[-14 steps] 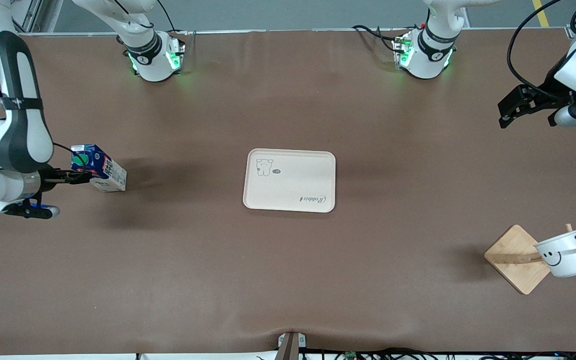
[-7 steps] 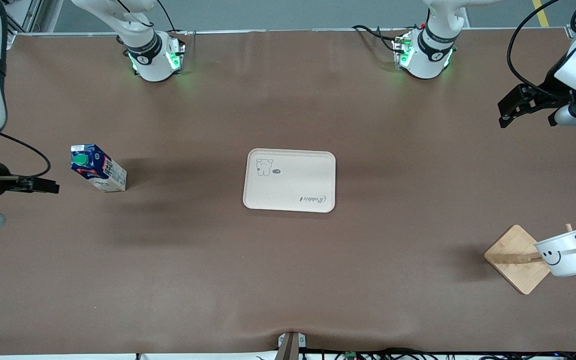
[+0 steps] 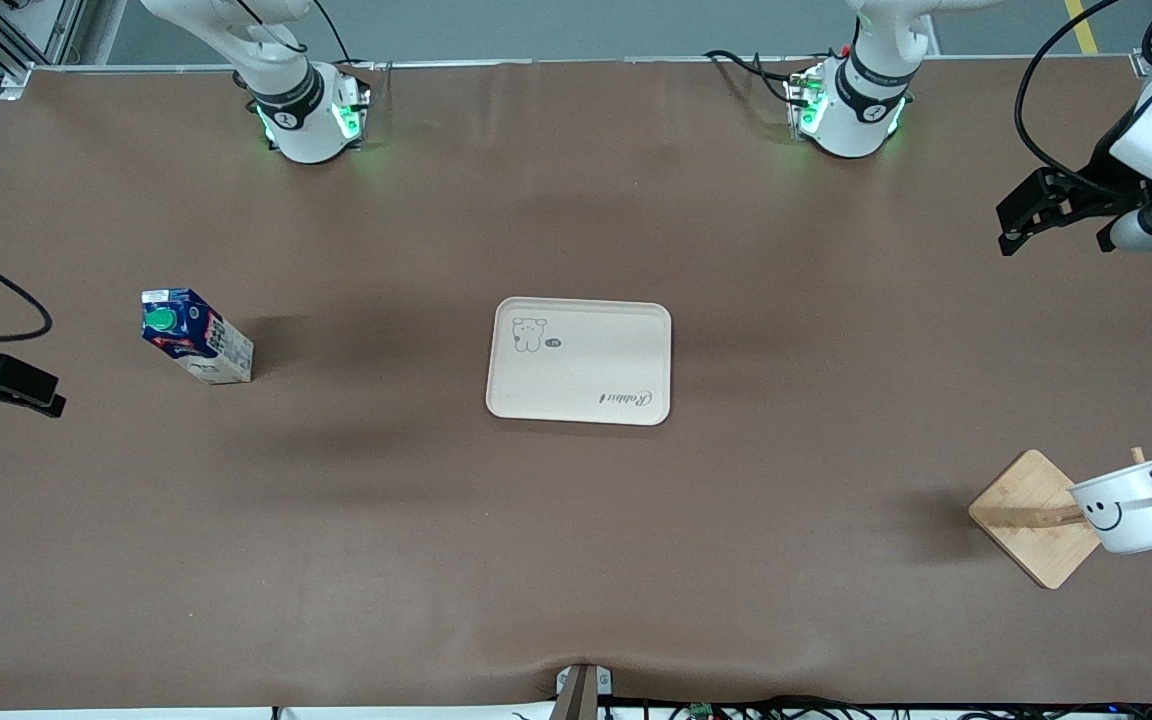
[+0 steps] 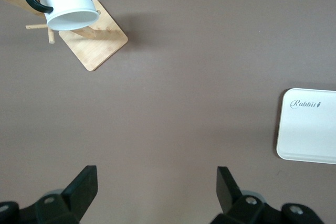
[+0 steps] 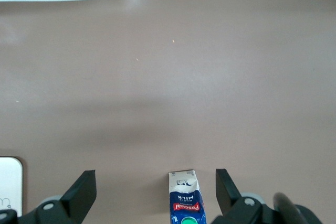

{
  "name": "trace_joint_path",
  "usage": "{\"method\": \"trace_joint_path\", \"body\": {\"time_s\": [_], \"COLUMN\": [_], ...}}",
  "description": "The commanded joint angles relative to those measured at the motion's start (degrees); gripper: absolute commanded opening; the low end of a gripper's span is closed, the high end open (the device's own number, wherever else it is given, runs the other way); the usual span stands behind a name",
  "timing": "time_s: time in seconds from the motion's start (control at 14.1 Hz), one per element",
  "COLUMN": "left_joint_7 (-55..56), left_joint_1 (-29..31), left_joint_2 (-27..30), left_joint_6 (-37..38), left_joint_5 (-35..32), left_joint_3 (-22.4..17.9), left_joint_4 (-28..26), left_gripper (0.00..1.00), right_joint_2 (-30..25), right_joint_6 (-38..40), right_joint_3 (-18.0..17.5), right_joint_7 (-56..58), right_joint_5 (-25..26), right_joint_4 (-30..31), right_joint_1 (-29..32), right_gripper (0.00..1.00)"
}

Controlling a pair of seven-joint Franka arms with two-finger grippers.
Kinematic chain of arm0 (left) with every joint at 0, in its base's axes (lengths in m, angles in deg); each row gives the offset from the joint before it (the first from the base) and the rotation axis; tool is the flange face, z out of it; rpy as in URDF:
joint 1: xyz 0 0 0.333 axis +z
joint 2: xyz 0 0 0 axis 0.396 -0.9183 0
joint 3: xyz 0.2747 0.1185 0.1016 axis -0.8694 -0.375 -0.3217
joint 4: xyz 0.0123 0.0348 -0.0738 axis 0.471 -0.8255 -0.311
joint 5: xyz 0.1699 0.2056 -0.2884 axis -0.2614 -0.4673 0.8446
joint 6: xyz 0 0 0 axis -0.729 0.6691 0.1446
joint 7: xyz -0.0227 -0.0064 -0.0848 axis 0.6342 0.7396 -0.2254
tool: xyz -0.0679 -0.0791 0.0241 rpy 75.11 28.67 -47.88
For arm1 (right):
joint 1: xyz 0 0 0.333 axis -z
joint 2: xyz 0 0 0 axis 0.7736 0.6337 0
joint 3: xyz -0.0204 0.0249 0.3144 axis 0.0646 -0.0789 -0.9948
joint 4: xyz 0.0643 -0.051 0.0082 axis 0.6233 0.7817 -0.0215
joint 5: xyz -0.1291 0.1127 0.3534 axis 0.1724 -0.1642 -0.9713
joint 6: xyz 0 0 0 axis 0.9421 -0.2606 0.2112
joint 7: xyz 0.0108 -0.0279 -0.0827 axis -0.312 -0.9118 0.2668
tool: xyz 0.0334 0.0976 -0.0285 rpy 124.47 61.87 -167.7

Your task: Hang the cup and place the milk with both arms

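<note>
We see the cup hanging by its handle on the wooden rack, so it stays up. The milk stands on the table near the tray. Our left gripper and right gripper hold nothing, fingers spread wide.

One cup; one milk carton; one tray; one wooden rack; two arms.

White smiley cup hangs on a peg (tilted); milk stands upright
</note>
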Motion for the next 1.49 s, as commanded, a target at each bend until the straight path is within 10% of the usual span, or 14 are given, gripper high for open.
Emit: {"method": "trace_joint_path", "body": {"time_s": [0.0, 0.43, 0.71, 1.42], "left_joint_7": [-0.36, -0.46, -0.37, -0.37], "left_joint_1": [0.47, 0.47, 0.56, 0.47], "left_joint_2": [0.54, 0.37, 0.37, 0.37], "left_joint_6": [1.29, 1.64, 1.73, 1.73], "left_joint_5": [0.07, 0.25, 0.69, 0.07], "left_joint_3": [-0.08, -0.43, -1.57, -2.02], "left_joint_4": [0.36, 0.8, 0.8, 0.97], "left_gripper": [1.0, 1.0, 1.0, 1.0], "right_joint_2": [-1.5, -7.82, -16.87, -23.39], "right_joint_6": [1.55, 19.83, 14.58, 10.45], "right_joint_3": [0.47, 0.3, 0.03, 0.12], "right_joint_7": [-5.71, -7.06, -6.71, -6.53], "right_joint_5": [1.43, -0.85, -2.18, -1.91], "right_joint_4": [-0.16, 4.21, 15.99, 21.72], "right_joint_1": [-2.3, -0.72, -0.89, -0.8], "right_gripper": [1.0, 1.0, 1.0, 1.0]}}
